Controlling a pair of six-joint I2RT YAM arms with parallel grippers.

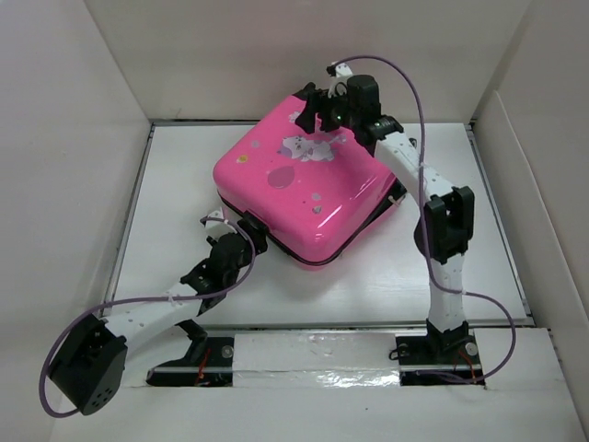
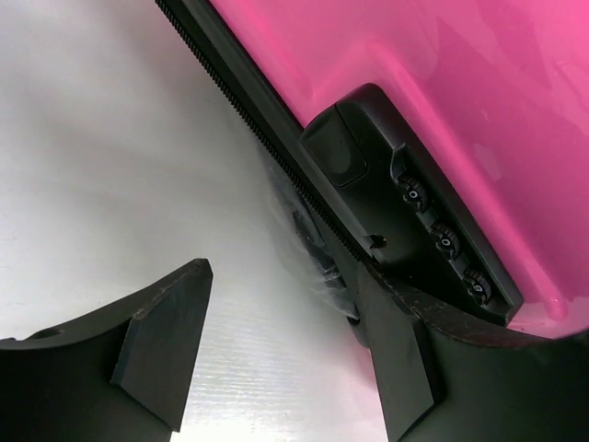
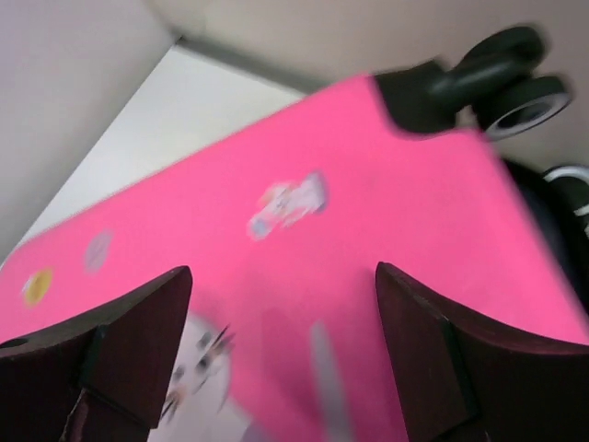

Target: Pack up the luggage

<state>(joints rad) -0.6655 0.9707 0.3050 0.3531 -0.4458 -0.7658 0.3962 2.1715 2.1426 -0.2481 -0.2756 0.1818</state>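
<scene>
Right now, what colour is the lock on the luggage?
The lock is black against the pink luggage; clearest in left wrist view.

- Setting: a robotics lab test cell.
- Enclosure: plain white panel walls (image 1: 64,184) stand to the left, back and right of a white table (image 1: 184,285), forming an open-topped booth.
- Mounting: two white-and-black robot arms, the left arm (image 1: 147,318) and the right arm (image 1: 446,295), sit on black base plates (image 1: 409,352) along the near table edge.
- Cabling: purple cables (image 1: 421,110) run exposed in loops from the arms.
- Work item: the luggage (image 1: 294,184), bright pink, lies on the table inside the booth.
</scene>
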